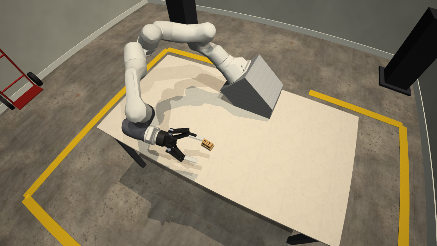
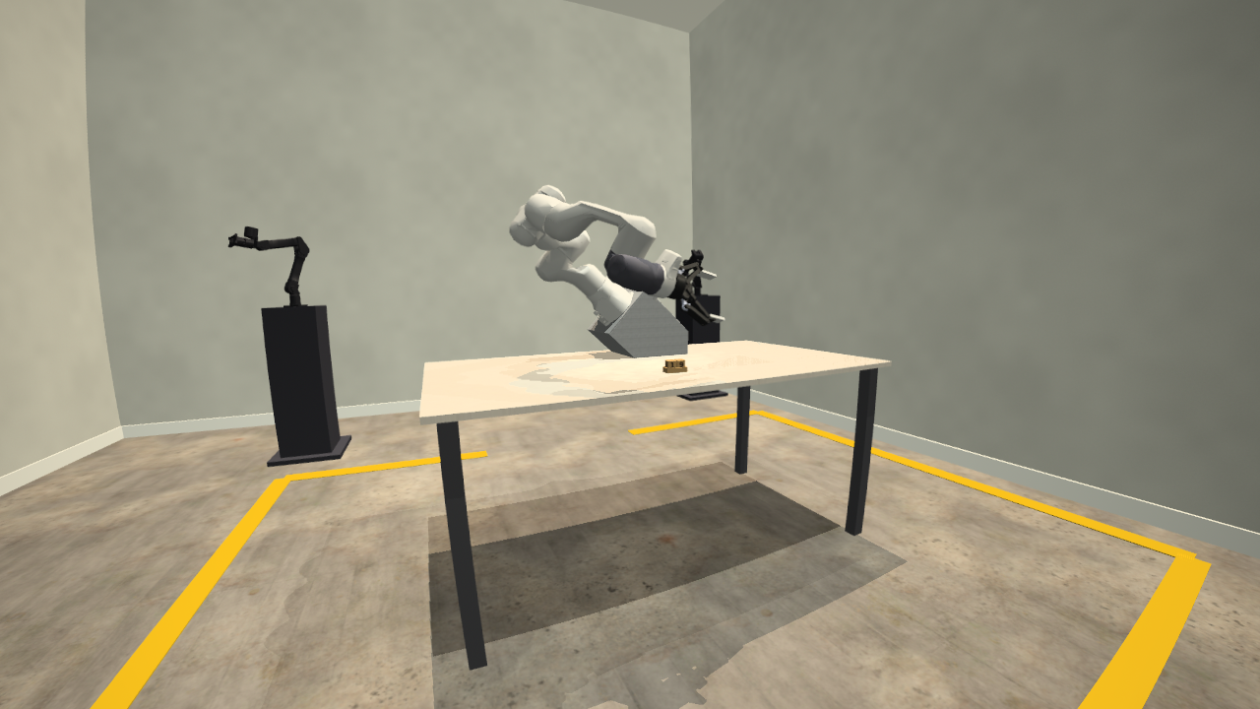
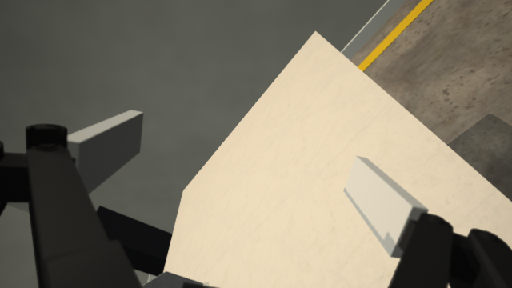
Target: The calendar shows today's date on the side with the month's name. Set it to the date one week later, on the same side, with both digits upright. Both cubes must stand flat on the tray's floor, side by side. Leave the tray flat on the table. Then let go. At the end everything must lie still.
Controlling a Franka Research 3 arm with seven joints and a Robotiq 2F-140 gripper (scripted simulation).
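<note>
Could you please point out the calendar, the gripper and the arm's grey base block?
Calendar (image 1: 207,144): top view, cube tops.
Gripper (image 1: 195,147): top view, midway between open fingertips.
Grey base block (image 1: 259,82): top view, sloped face.

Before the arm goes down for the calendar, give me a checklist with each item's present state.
1. Tool open and holding nothing: ok, fingers spread wide with nothing between them.
2. Tool above the table, not touching it: ok, the exterior view shows it well above the top.
3. Both cubes in the tray, side by side: ok, seen from above.
4. Tray flat on the table: ok, as far as the exterior view shows.
5. Date on the month-name side read: cannot tell, the digits there are too small to read and the month name is not visible.
6. Calendar in the wrist view: not ok, only table, floor and fingers show.
</note>
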